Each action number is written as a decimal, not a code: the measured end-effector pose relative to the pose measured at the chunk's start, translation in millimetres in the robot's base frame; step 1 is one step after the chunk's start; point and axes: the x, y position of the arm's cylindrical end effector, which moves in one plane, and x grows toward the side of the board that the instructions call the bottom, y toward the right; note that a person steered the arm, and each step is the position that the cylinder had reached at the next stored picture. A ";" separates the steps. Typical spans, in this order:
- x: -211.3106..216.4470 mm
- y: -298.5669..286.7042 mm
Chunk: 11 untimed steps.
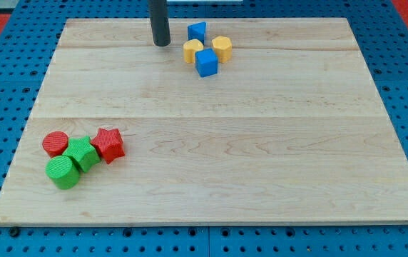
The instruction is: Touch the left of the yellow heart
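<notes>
The yellow heart [193, 51] lies near the view's top centre of the wooden board [261, 143]. It touches a blue cube [206, 62] at its lower right. A yellow hexagon block [222, 47] lies to its right and a small blue block [197, 31] just above it. My tip [162, 43] stands on the board to the left of the yellow heart, a short gap away, not touching it.
At the view's lower left sits a cluster: a red cylinder [55, 143], a red star [108, 144], a green block [83, 153] and a green cylinder [63, 172]. A blue pegboard [4, 86] surrounds the board.
</notes>
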 end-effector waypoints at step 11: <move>-9.2 -27.4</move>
